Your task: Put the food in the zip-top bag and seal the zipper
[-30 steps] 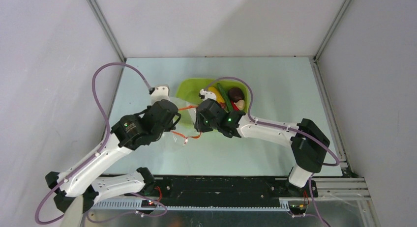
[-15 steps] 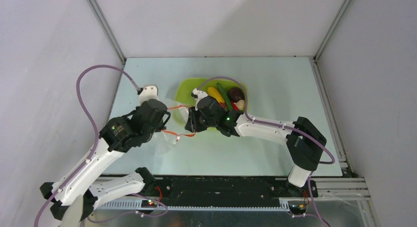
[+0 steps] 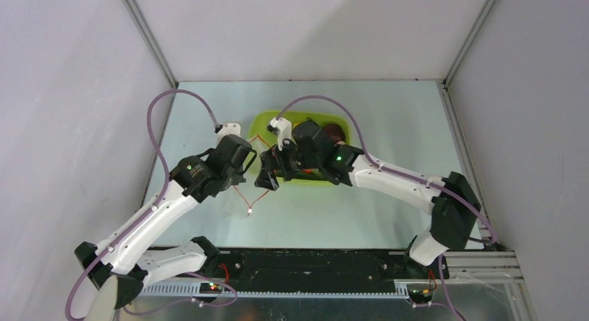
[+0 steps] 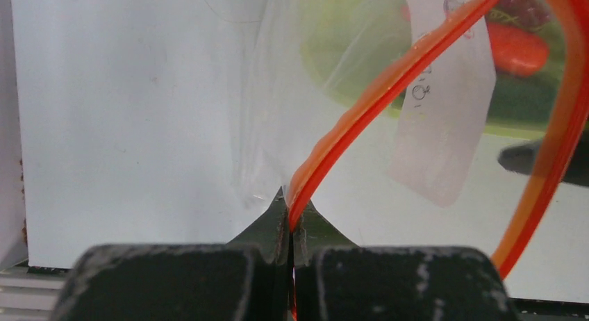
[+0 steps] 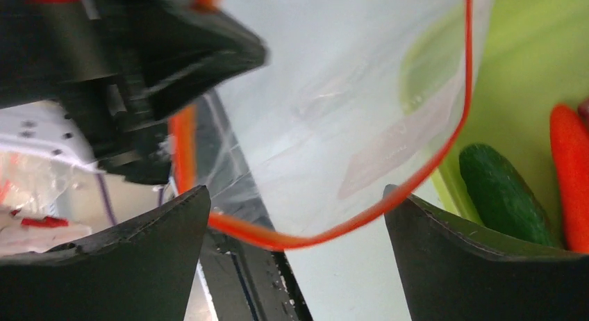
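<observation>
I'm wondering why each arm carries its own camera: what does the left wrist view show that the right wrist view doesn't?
Only the left wrist view: the left tool shut on the zipper. Only the right wrist view: the right tool open, the zipper's loop showing between its fingers. Both: the clear bag, its white label and the green tray.

Left gripper [image 3: 243,162] and right gripper [image 3: 268,176] close together, orange-red zipper [image 3: 258,200] looped between, lime-green tray [image 3: 262,121] just behind.

1 clear zip-top bag [image 5: 333,92], 1 lime-green tray [image 3: 262,121], 1 green cucumber [image 5: 503,196], 1 red chili [image 4: 517,48], 1 dark maroon ball [image 3: 335,133]
</observation>
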You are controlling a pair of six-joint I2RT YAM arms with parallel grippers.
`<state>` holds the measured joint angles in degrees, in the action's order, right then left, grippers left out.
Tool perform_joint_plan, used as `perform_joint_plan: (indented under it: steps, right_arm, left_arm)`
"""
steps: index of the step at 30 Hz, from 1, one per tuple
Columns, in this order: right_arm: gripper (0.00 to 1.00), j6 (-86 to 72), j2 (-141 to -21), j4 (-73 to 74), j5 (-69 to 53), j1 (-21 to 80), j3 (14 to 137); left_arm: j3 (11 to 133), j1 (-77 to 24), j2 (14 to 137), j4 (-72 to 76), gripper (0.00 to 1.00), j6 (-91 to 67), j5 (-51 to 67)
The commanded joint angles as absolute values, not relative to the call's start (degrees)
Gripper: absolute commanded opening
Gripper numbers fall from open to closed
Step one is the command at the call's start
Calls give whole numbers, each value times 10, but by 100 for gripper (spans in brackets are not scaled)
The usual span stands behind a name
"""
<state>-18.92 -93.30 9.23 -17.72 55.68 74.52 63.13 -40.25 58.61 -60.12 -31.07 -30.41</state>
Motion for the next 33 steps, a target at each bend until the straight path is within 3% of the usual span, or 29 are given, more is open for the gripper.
perform_joint_plan:
  steps: [1,6,9,13,16,19,25,33]
  right_arm:
    - [99,-127,-865,78,-248,545,775]
    - [100,-104,-825,84,-220,484,747]
    - [99,0,-836,114,-306,422,730]
    - [99,95,-896,156,-230,397,743]
    - [100,63,-945,151,-145,377,761]
    - [95,-24,-974,143,-150,344,781]
    - [94,114,-1038,152,-195,361,799]
    - [86,272,-1139,273,-233,380,914]
  left_arm:
    - [632,-391,579,-570,0,-292,-291]
    - [636,-376,581,-575,0,-287,-287]
    - [640,-367,582,-570,0,-277,-279]
    - [663,-359,598,-574,0,-266,-272]
    - [677,-357,606,-573,0,-257,-275]
    - [690,-354,614,-569,0,-239,-284]
    - [682,-324,619,-539,0,-227,-242]
    - [660,-285,615,-517,0,-231,-189]
